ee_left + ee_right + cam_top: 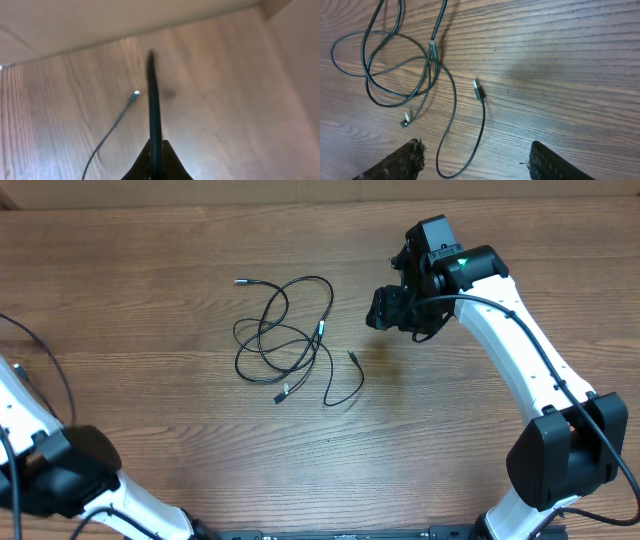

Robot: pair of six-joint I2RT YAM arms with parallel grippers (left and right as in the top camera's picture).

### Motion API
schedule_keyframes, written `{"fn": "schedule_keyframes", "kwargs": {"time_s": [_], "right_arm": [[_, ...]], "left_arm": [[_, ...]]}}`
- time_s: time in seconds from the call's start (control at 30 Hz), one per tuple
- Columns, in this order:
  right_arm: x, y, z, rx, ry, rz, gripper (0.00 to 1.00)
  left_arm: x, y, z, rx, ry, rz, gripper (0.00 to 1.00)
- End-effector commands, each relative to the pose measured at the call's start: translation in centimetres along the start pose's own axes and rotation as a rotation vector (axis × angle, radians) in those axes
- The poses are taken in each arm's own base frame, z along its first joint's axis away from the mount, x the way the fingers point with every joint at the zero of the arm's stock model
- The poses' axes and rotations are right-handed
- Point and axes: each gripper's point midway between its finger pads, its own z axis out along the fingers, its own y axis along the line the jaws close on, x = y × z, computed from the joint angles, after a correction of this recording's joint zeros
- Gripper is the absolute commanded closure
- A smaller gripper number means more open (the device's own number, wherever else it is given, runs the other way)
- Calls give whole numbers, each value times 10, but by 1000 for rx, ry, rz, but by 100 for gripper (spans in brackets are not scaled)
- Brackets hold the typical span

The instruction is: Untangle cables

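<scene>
Right end effector (476,145) apart; left end effector (151,60) together, empty.
Cables (320,328) lie loosely tangled on the bench (130,270) ahead of the right one, untouched, one plug nearest its gap; a silver tip lies below the left.

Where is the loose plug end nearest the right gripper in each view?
Overhead: plug end just right of centre, beside the tangle.
Right wrist: mid-frame, right of the tangle.
Left wrist: one silver tip shows; cannot tell whose.
Shared landmark: the tangle's loops.
</scene>
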Motion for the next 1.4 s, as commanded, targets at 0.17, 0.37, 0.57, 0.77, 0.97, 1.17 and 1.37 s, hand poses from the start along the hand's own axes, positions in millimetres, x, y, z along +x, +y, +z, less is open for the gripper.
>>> {"fn": "schedule_keyframes", "kwargs": {"time_s": [0.17, 0.37, 0.57, 0.77, 0.97, 1.17, 1.37], "right_arm": [[1, 2, -5, -9, -10, -17, 34], [3, 1, -5, -5, 0, -14, 34], [3, 1, -5, -5, 1, -18, 34], [1, 2, -5, -9, -10, -21, 34], [-10, 5, -6, -21, -51, -32, 27], [-14, 6, -6, -26, -69, -33, 24], [-14, 5, -6, -18, -69, -36, 22]], "left_arm": [[23, 23, 63, -158, 123, 12, 86], [40, 46, 78, -244, 212, -26, 0], [40, 32, 54, -98, 261, -113, 0], [33, -17, -11, 193, 218, -17, 0], [82, -82, -97, 447, 245, 168, 0], [181, -122, -133, 507, 389, 504, 0], [297, -141, -144, 552, 549, 885, 1]]}}
